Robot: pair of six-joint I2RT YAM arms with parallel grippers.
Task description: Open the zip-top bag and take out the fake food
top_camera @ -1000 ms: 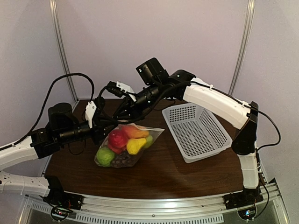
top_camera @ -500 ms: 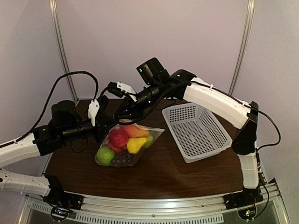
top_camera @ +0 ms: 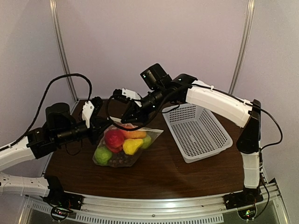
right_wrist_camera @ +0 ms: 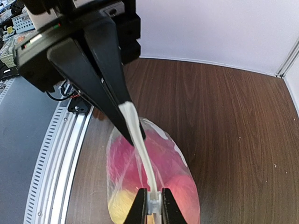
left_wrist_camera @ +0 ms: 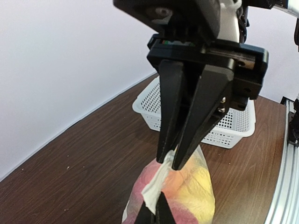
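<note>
The zip-top bag (top_camera: 140, 132) hangs over the dark table by its top edge. Inside it the fake food (top_camera: 115, 138) shows as red, yellow, green and orange pieces plus dark grapes. My left gripper (top_camera: 103, 124) is shut on the bag's top edge. In the left wrist view its fingers (left_wrist_camera: 159, 201) pinch the white strip. My right gripper (top_camera: 129, 116) is shut on the same strip a little along; in the right wrist view (right_wrist_camera: 153, 191) it clamps the zip's closure. The strip runs taut between both grippers above the bag (right_wrist_camera: 187, 186).
A white perforated basket (top_camera: 212, 122) stands right of the bag, also in the left wrist view (left_wrist_camera: 238, 133). Purple walls close the back and sides. A metal rail (right_wrist_camera: 56, 158) runs along the table's near edge.
The left arm has drawn back to the left and the right gripper has shifted right. The bag has moved slightly left, its top edge held between them.
</note>
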